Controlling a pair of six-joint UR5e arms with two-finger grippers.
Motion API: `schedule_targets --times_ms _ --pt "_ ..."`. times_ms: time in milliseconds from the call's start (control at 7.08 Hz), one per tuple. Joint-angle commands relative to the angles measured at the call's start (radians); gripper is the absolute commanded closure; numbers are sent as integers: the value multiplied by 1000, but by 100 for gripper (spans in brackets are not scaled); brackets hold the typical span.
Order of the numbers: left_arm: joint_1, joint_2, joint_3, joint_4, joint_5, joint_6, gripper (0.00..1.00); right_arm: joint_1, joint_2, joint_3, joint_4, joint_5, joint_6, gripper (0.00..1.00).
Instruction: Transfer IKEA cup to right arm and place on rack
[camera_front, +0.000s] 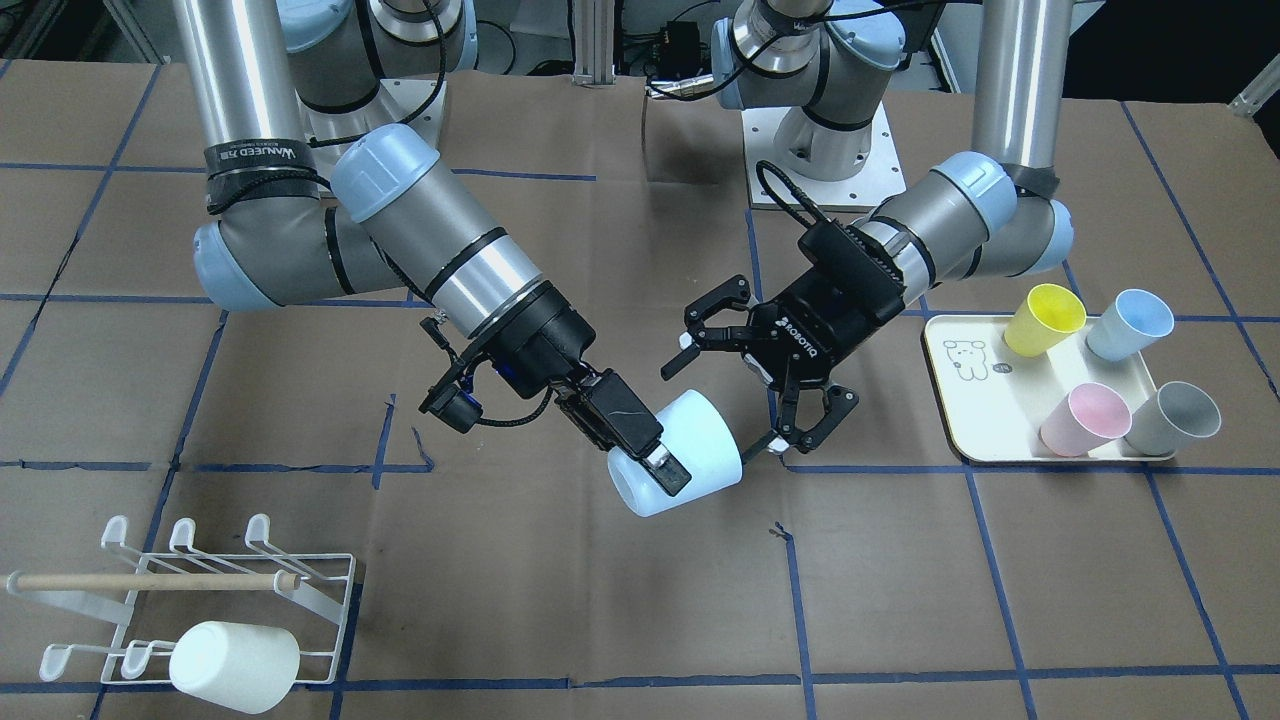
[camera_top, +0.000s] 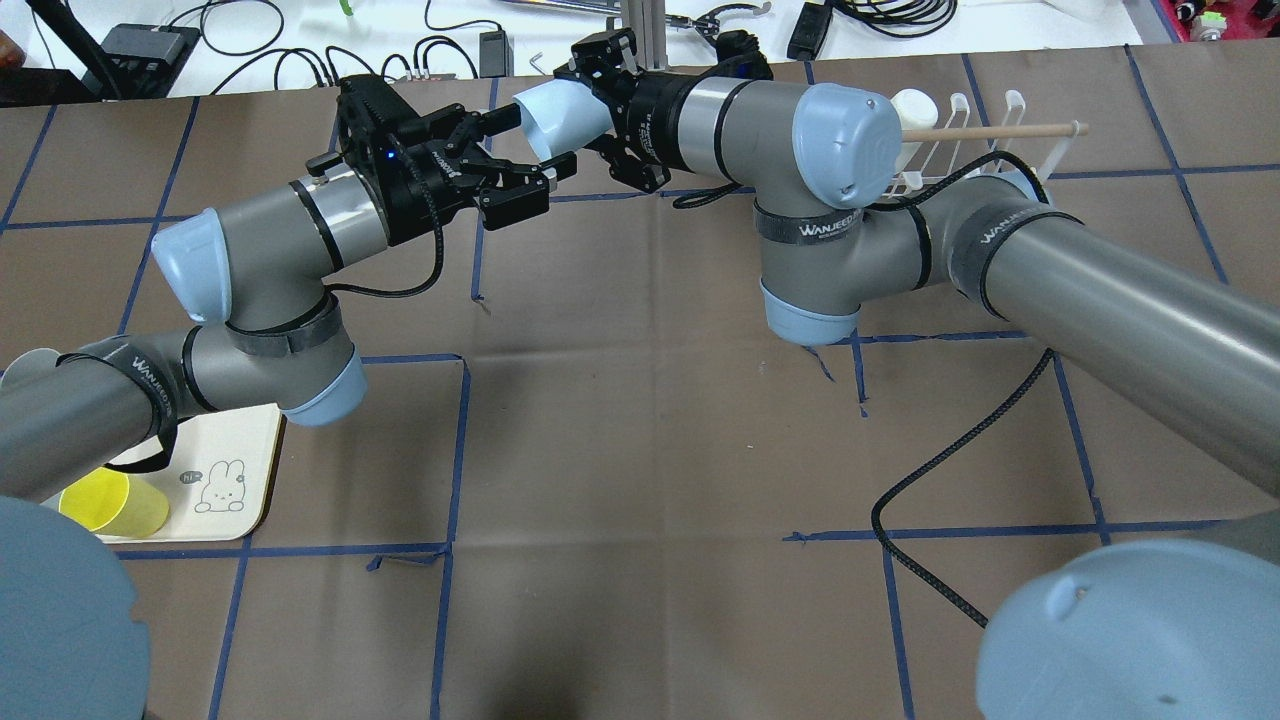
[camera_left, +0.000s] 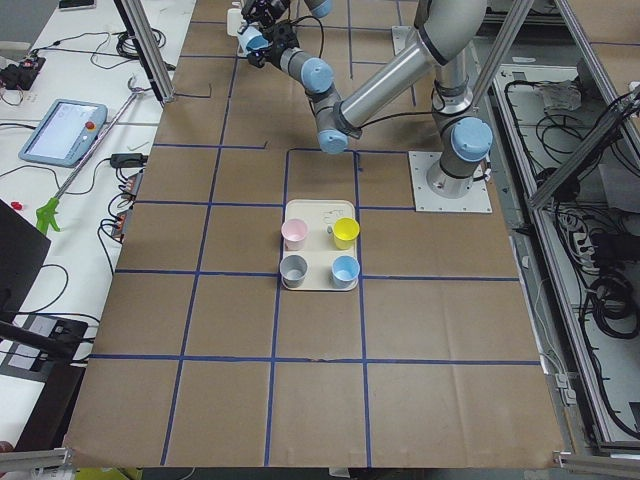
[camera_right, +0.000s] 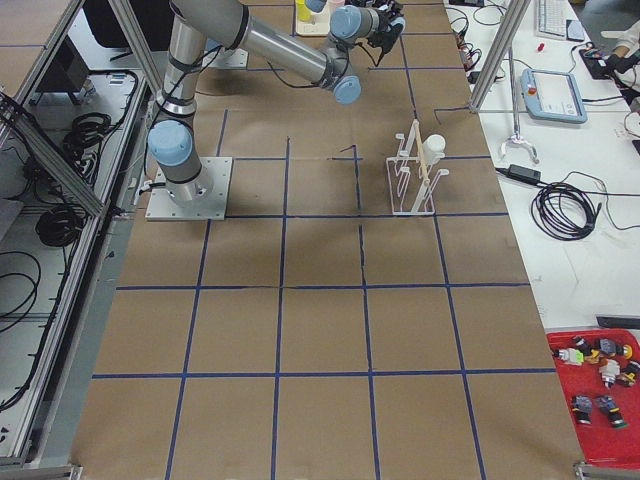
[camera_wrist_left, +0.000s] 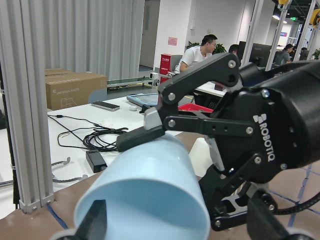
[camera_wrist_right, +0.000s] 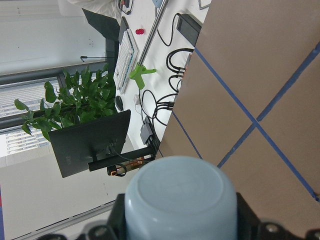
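Hanging in the air over the middle of the bench, the pale-blue IKEA cup (camera_front: 700, 440) lies on its side between the two grippers. The right gripper (camera_front: 662, 462) pinches it, with one finger flat along the outer wall; the other finger is hidden. The left gripper (camera_front: 727, 395) is spread wide. In the front-facing view it sits at about 1 o'clock from the cup, with a finger on each side of the cup's end, and it does not seem to touch it. I judge therefore that the right arm (camera_front: 450, 250) alone carries the weight and the hand-over is nearly complete. The cup is probably held off the bench and sideways so that both grippers can reach it from opposite ends without collision. The rack (camera_front: 315, 603) stands at 7 o'clock of the bench in this view, with one white cup (camera_front: 235, 665) on its lower row. Next, the left gripper should draw straight back, otherwise a finger may catch the cup.
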Motion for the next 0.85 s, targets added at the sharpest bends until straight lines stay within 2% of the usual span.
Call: schedule_targets --times_ms 0,141,282,424,565,706 --pt "70 15 -8 3 -19 2 2 0 2 -6 0 -2 -3 55" --pt "102 17 -8 3 -24 2 2 -2 2 -12 1 -11 -20 60" --pt "125 14 -4 -3 -19 0 2 -15 -1 -27 6 -20 -122 62" --pt "138 -15 21 -22 7 2 2 -41 1 -37 6 -105 -332 62" --pt "136 -26 65 -61 131 2 2 -82 -4 -41 6 -147 -527 62" --pt "129 -18 128 -186 219 2 1 -121 -7 -43 6 -157 -640 62"
